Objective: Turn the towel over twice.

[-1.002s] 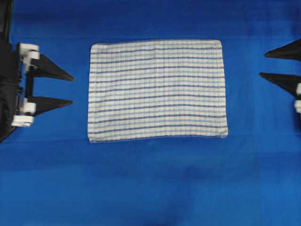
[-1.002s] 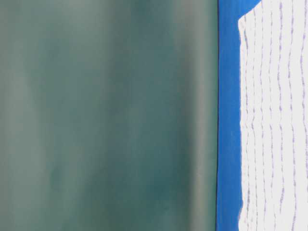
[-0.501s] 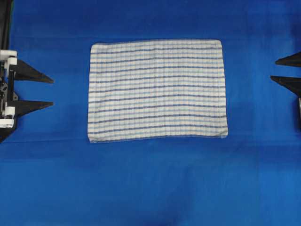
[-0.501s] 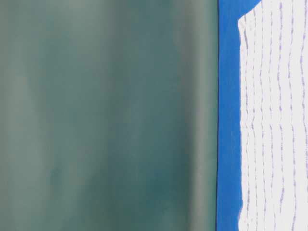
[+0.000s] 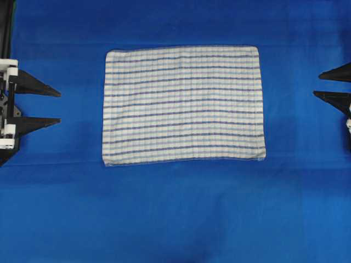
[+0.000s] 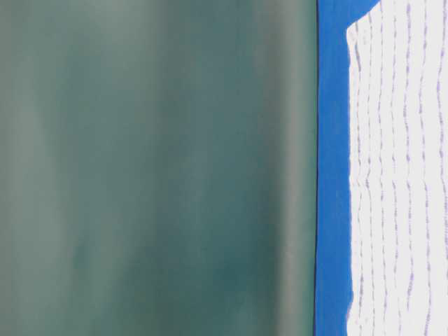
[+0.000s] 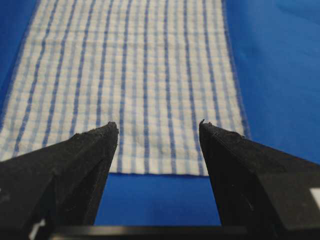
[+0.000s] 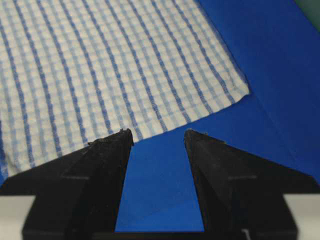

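The towel [image 5: 184,104], white with thin dark and light blue stripes, lies flat and spread out in the middle of the table. From table level the towel [image 6: 399,175] reads as a pale striped band. My left gripper [image 5: 59,107] hangs open off the towel's left edge, well clear of it. In the left wrist view the left gripper [image 7: 159,126] has only blue cloth and the towel's [image 7: 145,75] near hem between its fingers. My right gripper [image 5: 317,84] is open at the right border, apart from the towel. The right gripper [image 8: 158,132] faces the towel's right edge, empty.
A plain blue cloth [image 5: 181,213] covers the whole tabletop around the towel. A dark green wall [image 6: 154,168] stands behind the table. A black arm base [image 5: 4,27] sits at the far left border.
Both grippers have drawn back from the towel toward the table's sides. The right gripper's jaws have narrowed a little. The towel has not moved.
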`<control>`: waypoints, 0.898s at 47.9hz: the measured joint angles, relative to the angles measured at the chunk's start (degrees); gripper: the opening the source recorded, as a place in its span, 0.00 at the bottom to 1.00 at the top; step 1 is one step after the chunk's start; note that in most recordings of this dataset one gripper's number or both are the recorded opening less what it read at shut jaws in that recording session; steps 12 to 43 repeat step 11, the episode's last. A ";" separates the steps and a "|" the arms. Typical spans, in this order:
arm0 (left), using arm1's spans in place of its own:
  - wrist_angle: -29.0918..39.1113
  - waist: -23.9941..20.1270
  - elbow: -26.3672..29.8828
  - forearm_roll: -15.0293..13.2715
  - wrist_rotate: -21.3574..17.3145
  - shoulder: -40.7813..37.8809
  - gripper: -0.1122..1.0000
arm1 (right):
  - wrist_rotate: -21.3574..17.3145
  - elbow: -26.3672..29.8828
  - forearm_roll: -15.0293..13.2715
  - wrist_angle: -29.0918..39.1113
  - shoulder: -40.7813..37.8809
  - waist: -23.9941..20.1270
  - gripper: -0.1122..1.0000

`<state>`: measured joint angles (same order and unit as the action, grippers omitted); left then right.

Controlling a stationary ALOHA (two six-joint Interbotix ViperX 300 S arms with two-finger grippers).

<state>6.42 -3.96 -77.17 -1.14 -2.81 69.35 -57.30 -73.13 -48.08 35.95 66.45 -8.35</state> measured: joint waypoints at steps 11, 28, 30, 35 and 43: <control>-0.18 0.00 0.00 -0.09 0.09 0.09 0.65 | 0.00 0.00 0.00 -0.09 0.00 0.09 0.58; -0.18 0.00 0.00 -0.09 0.09 0.09 0.65 | 0.00 0.00 0.00 -0.09 0.00 0.09 0.58; -0.18 0.00 0.00 -0.09 0.09 0.09 0.65 | 0.00 0.00 0.00 -0.09 0.00 0.09 0.58; -0.18 0.00 0.00 -0.09 0.09 0.09 0.65 | 0.00 0.00 0.00 -0.09 0.00 0.09 0.58; -0.18 0.00 0.00 -0.09 0.09 0.09 0.65 | 0.00 0.00 0.00 -0.09 0.00 0.09 0.58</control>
